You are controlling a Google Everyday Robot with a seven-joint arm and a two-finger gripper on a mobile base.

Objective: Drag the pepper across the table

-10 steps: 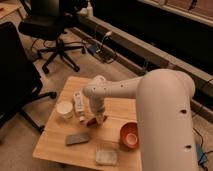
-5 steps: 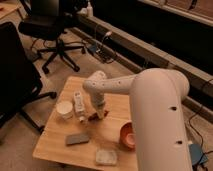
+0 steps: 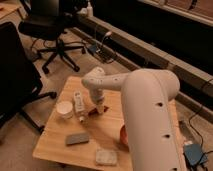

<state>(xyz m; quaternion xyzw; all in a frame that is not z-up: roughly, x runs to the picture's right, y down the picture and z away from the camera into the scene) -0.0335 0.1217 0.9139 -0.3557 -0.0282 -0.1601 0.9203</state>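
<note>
The pepper [image 3: 92, 114] is a small dark-red sliver lying on the light wooden table [image 3: 55, 142], near its middle. My gripper [image 3: 98, 107] points down at the table, right over the pepper's middle and touching or nearly touching it. The white arm reaches in from the lower right and hides the right side of the table.
A white cup [image 3: 64, 109] and a white bottle [image 3: 79, 103] stand just left of the pepper. A grey block [image 3: 77, 138] and a pale square pad [image 3: 106, 156] lie near the front edge. An orange-red bowl [image 3: 122, 136] is half hidden behind the arm. Black office chairs [image 3: 50, 30] stand to the left, and a dark bench [image 3: 150, 50] runs behind.
The bulk of the arm has swung a little to the left in view. The gripper has stayed at the pepper, which has moved with it a short way toward the back of the table.
</note>
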